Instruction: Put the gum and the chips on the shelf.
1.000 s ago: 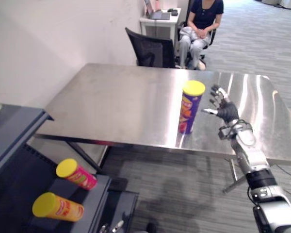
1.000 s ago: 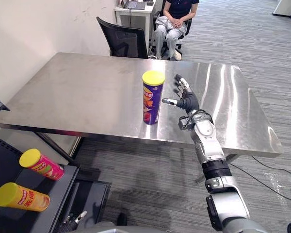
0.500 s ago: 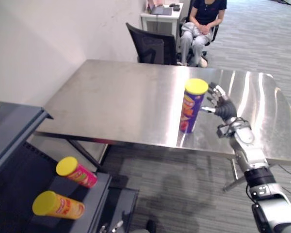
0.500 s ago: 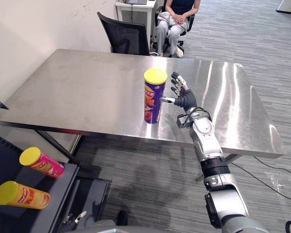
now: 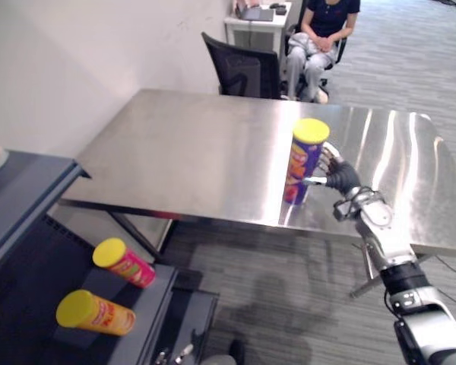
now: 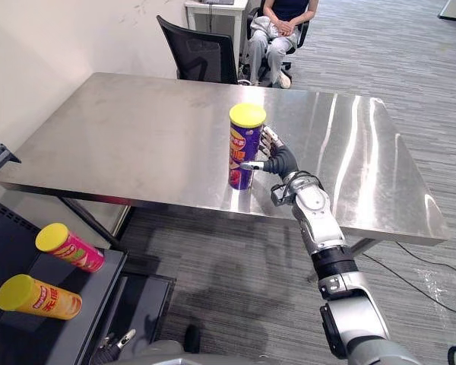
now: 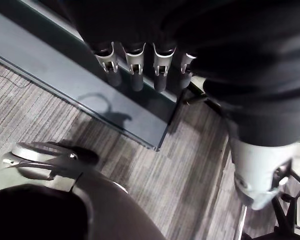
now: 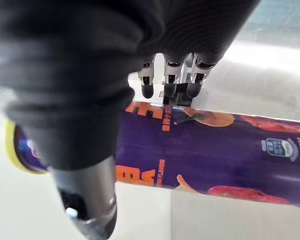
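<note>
The chips (image 6: 245, 148) stand upright on the table (image 6: 137, 129), close to its front edge and right of the middle. The right hand (image 6: 280, 162) is at the can's right side, about halfway up. In the right wrist view its fingers (image 8: 169, 82) are straight and spread past the can, and the thumb (image 8: 87, 200) lies on the near side. The hand is open and nothing is gripped yet. I cannot tell whether the thumb tip touches the can.

The step in hand looks like taking hold of the can. To do it well:
- Push the palm in until the can sits deep between the fingers and thumb.
- Curl both round the can together, so that neither side pushes first.
- Grip near mid-height. The can is tall and narrow, so a one-sided nudge could tip it towards the front edge.
- Lift straight up before swinging left.

The shelf (image 6: 99, 300) is low on the left and already holds a pink can (image 6: 70, 247) and an orange can (image 6: 38, 296), both standing upright. The left hand (image 7: 135, 62) hangs open, its fingers straight.
</note>
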